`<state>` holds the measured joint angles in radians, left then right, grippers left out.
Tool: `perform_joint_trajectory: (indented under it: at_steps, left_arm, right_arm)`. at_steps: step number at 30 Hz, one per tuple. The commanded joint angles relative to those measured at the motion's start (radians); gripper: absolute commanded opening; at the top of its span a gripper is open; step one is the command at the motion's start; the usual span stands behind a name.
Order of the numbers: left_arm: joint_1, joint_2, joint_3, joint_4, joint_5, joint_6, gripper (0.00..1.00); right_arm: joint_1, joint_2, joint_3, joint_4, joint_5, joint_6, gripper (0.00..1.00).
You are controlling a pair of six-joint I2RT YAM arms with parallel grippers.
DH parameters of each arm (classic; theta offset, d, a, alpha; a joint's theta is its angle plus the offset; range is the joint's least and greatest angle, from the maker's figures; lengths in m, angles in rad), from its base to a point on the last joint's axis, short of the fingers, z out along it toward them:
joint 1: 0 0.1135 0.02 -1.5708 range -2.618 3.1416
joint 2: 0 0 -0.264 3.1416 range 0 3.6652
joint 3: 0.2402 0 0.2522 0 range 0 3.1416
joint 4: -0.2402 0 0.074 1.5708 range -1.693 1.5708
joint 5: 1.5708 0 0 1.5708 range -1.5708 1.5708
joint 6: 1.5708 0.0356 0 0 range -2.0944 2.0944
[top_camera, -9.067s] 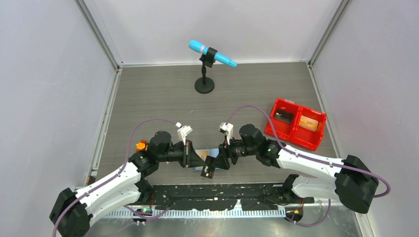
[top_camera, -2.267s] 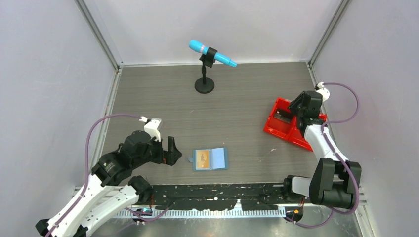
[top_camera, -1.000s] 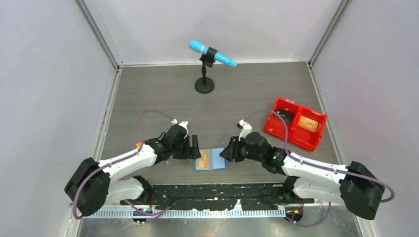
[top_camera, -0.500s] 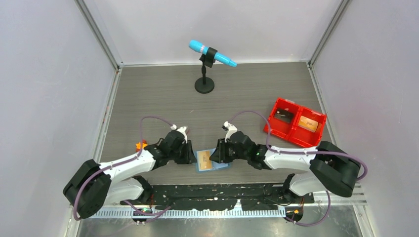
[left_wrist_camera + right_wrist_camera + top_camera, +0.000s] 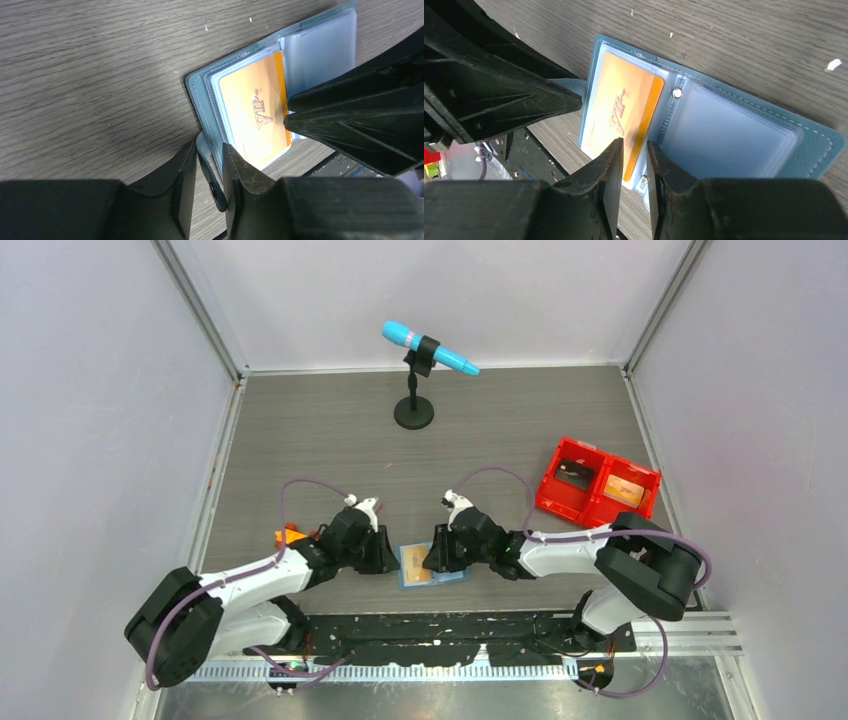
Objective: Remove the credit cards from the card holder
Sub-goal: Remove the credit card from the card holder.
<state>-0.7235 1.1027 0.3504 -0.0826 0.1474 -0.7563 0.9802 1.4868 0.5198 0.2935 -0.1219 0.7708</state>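
The teal card holder (image 5: pixel 447 567) lies open near the table's front edge. An orange-gold credit card (image 5: pixel 416 566) sits in its left pocket, marked VIP in the wrist views (image 5: pixel 250 115) (image 5: pixel 620 102). My left gripper (image 5: pixel 388 558) (image 5: pixel 209 145) is partly open around the card holder's clasp tab (image 5: pixel 206 160) at its left edge. My right gripper (image 5: pixel 432 552) (image 5: pixel 634 144) hangs over the card's inner edge by the fold. Its jaws stand narrowly apart, and a grip on the card cannot be made out. The right pocket (image 5: pixel 729 135) looks like bare clear plastic.
A red two-compartment bin (image 5: pixel 570 513) stands at the right, with an orange card (image 5: pixel 625 488) and a dark item (image 5: pixel 575 476) inside. A microphone on a round stand (image 5: pixel 414 412) is at the back centre. A small orange object (image 5: pixel 288 535) lies beside the left arm.
Both grippers have closed in on the card holder from either side. The left jaws have narrowed around the tab. The right gripper has slid left over the card, and the holder has turned slightly.
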Motion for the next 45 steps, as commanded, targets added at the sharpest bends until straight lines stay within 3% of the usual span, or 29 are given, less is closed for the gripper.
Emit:
perform_joint_trajectory:
  at_steps: [1, 19, 35, 45]
  left_arm:
    - [0.001, 0.026, -0.017, 0.068, 0.022, -0.006, 0.27]
    - [0.0, 0.094, -0.025, 0.097, 0.037, -0.006, 0.27]
    - [0.0, 0.139, 0.05, -0.061, 0.007, -0.022, 0.25]
    - [-0.001, -0.128, 0.156, -0.264, 0.024, -0.038, 0.53]
  right_arm:
    - [0.006, 0.025, 0.024, 0.075, 0.022, 0.015, 0.31]
    - [0.006, 0.014, 0.0, 0.099, 0.04, 0.045, 0.36]
    - [0.005, -0.001, 0.028, -0.012, 0.113, 0.051, 0.37]
    - [0.005, -0.036, 0.0, -0.018, 0.165, 0.041, 0.36]
